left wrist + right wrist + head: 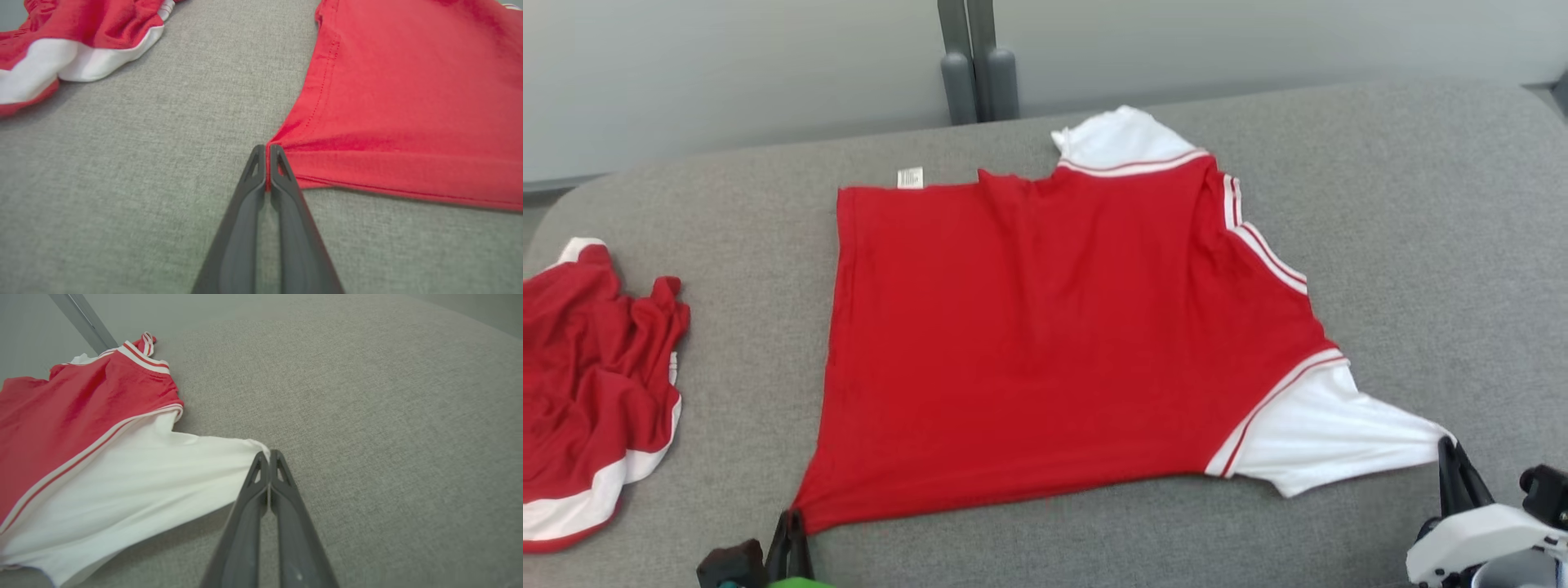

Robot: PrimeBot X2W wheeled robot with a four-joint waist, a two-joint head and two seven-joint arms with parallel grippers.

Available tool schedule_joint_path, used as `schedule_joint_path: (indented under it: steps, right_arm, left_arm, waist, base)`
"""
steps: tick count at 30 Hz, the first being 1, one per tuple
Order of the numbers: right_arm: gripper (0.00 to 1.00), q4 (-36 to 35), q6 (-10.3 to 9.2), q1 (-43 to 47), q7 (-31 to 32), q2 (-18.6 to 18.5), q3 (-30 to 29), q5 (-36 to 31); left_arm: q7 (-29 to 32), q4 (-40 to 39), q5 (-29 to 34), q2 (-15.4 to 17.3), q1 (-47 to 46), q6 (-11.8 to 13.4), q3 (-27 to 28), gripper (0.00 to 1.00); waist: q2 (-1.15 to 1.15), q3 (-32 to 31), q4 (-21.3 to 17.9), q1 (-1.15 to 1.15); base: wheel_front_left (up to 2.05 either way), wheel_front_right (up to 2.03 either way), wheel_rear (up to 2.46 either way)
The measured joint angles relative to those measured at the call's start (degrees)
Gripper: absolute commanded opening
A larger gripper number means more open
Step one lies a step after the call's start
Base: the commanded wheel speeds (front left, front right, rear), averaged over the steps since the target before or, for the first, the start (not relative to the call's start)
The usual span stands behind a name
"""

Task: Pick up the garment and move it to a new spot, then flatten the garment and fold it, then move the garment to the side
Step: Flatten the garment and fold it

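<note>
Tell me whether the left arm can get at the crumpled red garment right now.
Likely not yet: the left gripper is shut on a corner of the spread shirt. Bare grey cushion lies between it and the crumpled garment, so the path looks free once it lets go.

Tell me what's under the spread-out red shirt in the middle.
The red shirt lies on the grey cushion, which shows all around its edges. The area beneath the cloth is covered, so anything else under it cannot be seen.
</note>
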Motion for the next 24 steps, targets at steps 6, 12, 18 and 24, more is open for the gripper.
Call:
schedule_joint_path:
  steps: [6, 12, 18, 24]
  right_arm:
    - [0.00, -0.31, -0.31, 5.64, -0.01, 0.41, 1.44, 0.02]
    - [0.00, -1.88, -0.32, 9.09, -0.01, 0.89, 0.45, 0.75]
    - [0.00, -5.67, -0.37, 6.19, -0.02, 1.42, 0.46, 1.79]
    - [0.00, -5.70, -0.41, -1.64, -0.08, 0.67, 2.74, 2.08]
  left_arm:
    - [0.01, -1.09, -0.07, 0.08, 4.83, 0.18, -1.37, 0.00]
    - [0.01, -3.41, -1.12, 0.09, 7.87, 0.16, -2.63, 0.00]
    - [0.01, -7.26, -3.86, 0.24, 5.94, -1.44, -4.05, 0.00]
    - [0.02, -7.27, -4.49, 0.34, -0.98, -0.87, -6.92, 0.00]
  waist:
    - [0.00, -4.71, 0.70, 0.00]
    - [0.00, -7.19, 1.88, 0.00]
    - [0.00, -6.33, 2.37, 0.00]
    - [0.00, -4.21, 2.38, 0.00]
  base:
    - [0.00, 0.00, 0.00]
    - [0.00, 0.00, 0.00]
    - [0.00, 0.00, 0.00]
    - [0.00, 0.00, 0.00]
